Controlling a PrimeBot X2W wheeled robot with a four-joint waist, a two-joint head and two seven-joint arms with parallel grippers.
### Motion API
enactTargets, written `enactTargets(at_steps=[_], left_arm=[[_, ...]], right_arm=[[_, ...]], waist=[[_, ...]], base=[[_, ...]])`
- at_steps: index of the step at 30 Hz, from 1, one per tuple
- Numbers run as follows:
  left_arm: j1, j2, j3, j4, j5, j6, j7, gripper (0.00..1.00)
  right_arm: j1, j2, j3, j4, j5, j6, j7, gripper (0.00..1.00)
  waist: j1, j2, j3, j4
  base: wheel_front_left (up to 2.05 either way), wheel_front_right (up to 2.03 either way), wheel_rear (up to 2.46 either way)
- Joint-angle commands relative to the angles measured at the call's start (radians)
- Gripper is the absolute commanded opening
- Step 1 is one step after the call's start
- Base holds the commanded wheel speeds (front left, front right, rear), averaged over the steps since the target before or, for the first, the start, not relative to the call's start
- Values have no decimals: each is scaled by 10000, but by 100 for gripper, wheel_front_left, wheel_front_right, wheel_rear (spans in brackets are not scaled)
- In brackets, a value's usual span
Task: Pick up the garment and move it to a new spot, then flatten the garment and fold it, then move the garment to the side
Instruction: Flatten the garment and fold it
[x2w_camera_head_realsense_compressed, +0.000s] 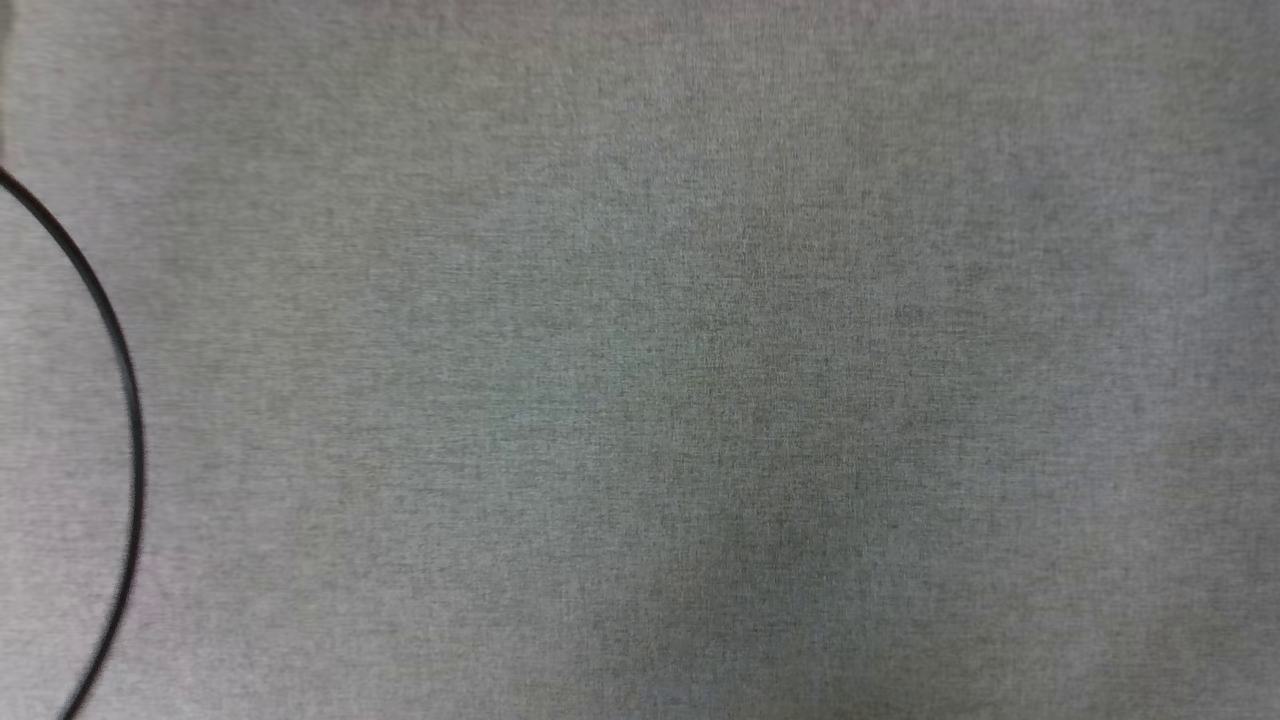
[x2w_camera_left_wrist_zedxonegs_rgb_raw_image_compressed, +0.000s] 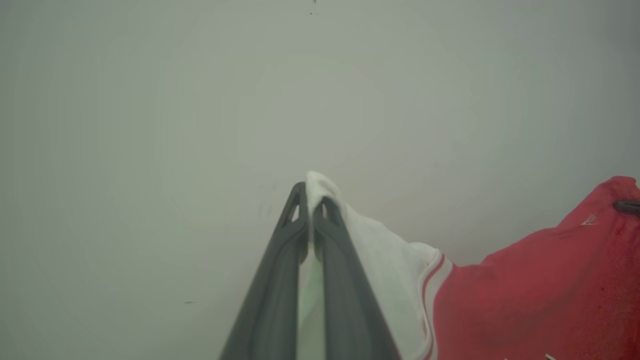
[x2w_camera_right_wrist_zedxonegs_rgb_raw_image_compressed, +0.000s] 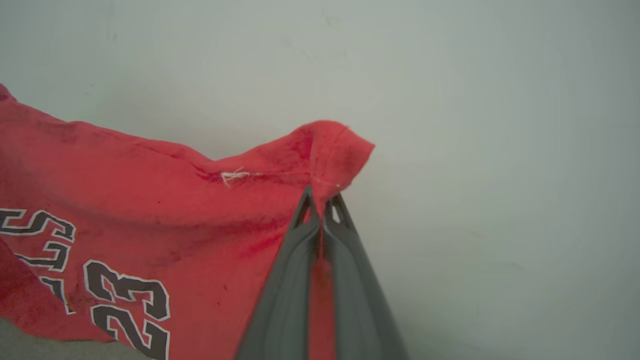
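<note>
The garment (x2w_camera_left_wrist_zedxonegs_rgb_raw_image_compressed: 540, 290) is a bright red T-shirt with white sleeves and red-and-white striped trim. In the left wrist view my left gripper (x2w_camera_left_wrist_zedxonegs_rgb_raw_image_compressed: 311, 200) is shut on the tip of a white sleeve, which pokes out past the fingertips. In the right wrist view the garment (x2w_camera_right_wrist_zedxonegs_rgb_raw_image_compressed: 150, 210) shows black lettering and the number 23, and my right gripper (x2w_camera_right_wrist_zedxonegs_rgb_raw_image_compressed: 321, 197) is shut on a red corner of it. The red cloth stretches between the two grips. The other gripper's dark tip (x2w_camera_left_wrist_zedxonegs_rgb_raw_image_compressed: 627, 206) shows at the far right of the left wrist view.
The head view looks down on a grey woven surface (x2w_camera_head_realsense_compressed: 700, 380) crossed by a thin black cable (x2w_camera_head_realsense_compressed: 125, 400) curving along the left edge. Behind the cloth in both wrist views is a plain pale surface (x2w_camera_right_wrist_zedxonegs_rgb_raw_image_compressed: 500, 150).
</note>
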Motion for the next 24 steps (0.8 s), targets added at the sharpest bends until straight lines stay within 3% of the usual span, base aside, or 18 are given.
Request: enactTargets(at_steps=[1, 11, 24], left_arm=[[578, -63, 146, -259, -34, 96, -60, 0], [5500, -56, 1123, -2655, 261, 789, -52, 0], [11406, 141, 1094, -5060, -469, 1889, 142, 0]], right_arm=[[436, -233, 139, -169, 229, -15, -88, 0], [4346, -1170, 1202, -1679, 1403, -15, -151, 0], [8652, -1864, 1324, -3050, 2153, -15, 195, 0]], waist=[[-1, 0, -289, 114], [-1, 0, -1919, 120], [-1, 0, -3889, 158]], base=[[0, 0, 0], [0, 0, 0], [0, 0, 0]])
